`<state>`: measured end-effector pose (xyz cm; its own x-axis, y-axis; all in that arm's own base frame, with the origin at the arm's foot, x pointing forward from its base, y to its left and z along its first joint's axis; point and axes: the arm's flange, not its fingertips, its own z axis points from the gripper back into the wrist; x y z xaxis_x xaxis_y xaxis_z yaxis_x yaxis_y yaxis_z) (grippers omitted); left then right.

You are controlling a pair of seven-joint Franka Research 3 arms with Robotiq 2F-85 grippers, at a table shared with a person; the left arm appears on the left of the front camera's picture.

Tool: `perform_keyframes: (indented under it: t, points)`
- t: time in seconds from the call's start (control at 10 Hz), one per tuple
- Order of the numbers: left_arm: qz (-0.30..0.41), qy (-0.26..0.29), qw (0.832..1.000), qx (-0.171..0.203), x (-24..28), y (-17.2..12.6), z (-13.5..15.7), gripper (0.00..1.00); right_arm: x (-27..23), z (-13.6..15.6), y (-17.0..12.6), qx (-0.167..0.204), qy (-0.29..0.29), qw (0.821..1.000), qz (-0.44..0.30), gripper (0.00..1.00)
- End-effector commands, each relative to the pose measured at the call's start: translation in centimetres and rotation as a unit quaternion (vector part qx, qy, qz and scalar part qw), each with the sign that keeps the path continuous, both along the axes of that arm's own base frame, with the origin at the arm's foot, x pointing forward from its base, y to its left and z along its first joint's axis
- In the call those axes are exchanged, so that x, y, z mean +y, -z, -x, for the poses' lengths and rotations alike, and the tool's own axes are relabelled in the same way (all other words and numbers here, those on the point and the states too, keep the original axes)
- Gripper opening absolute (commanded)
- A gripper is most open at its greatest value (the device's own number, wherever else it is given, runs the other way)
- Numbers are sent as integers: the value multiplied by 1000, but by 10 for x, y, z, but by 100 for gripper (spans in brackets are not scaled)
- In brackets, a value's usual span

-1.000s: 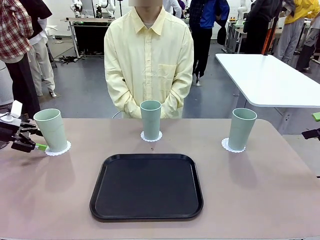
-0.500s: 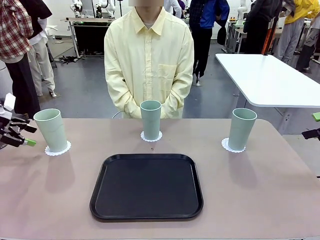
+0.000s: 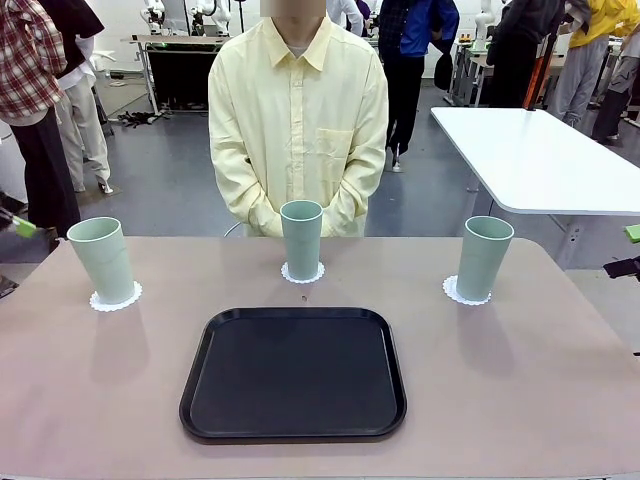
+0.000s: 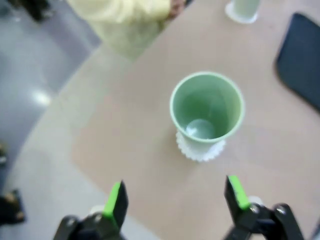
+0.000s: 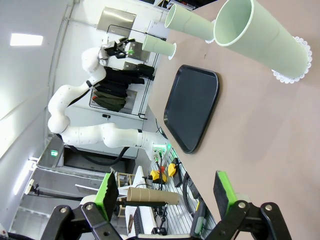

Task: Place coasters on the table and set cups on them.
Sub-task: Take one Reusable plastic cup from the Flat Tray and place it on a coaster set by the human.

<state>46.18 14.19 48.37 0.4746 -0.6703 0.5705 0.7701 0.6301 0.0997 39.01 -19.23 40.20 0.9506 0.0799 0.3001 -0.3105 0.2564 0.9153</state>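
front: three cups (image 3: 301, 238) stand on coasters (image 3: 115, 298) on the table (image 3: 520, 380), beyond a black tray (image 3: 293, 372). left wrist: left gripper (image 4: 175, 196) spread wide, empty, above one cup. right wrist: right gripper (image 5: 165, 191) released, holding nothing.

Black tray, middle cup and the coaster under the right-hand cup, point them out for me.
black tray (image 3: 293, 375), front view, bare floor of it.
middle cup (image 3: 301, 243), front view, its side wall.
right-hand coaster (image 3: 451, 292), front view, scalloped edge left of the cup.
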Motion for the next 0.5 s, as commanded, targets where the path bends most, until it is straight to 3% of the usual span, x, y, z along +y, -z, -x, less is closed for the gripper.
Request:
perform_keyframes:
  t: [0.0,0.4]
  points:
    - [-49,-31,995,78,-32,-32,9,100,1,0,-1,2,0,1000,0,100]
    - [-114,-44,987,103,-96,-70,24,100,1,0,-1,2,0,1000,0,100]
